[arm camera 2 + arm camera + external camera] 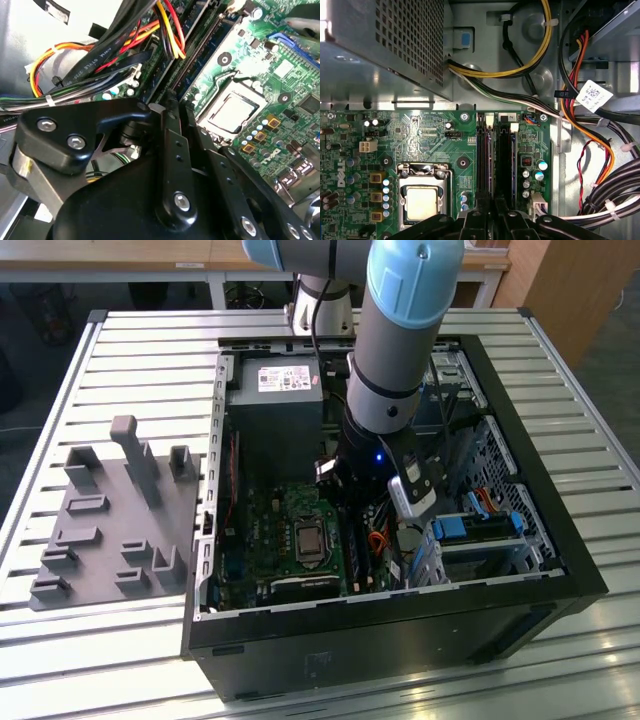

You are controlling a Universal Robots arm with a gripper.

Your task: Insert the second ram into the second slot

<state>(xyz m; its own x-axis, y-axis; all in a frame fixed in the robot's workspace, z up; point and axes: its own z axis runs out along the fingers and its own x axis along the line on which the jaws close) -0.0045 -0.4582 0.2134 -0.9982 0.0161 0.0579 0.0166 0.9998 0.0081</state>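
- Resting on a slatted table (120, 340): an open computer case (400, 635), filling the middle of the exterior view.
- Reaching down into that case from 12 o'clock on a clock face laid over the exterior view: the arm (400, 340), wrist over the slot area.
- Lying at 9 o'clock from the case, well apart from the work: a gray holder tray (100, 540).
- Facing up inside the case: the green motherboard (270, 540), with the processor socket (422, 200) just beside the slots.
- Hanging directly over the memory slots (506, 160): the gripper (494, 215), jaws drawn close together in the second wrist view; not possible to tell what, if anything, is being pinched.
- Running 12-to-6 in the exterior view: the long axis of the slots, square across the gripper's closing plane.
- Standing edge-on at the slots, directly under the gripper: a thin strip, judged to be the second ram (491, 160), long axis along the slots; seating depth not readable.
- Showing in the first wrist view and not the exterior one: the slot latches and that thin edge.
- Showing in the second wrist view: the gripper linkage and the cable bundle (100, 55) beside the slots.
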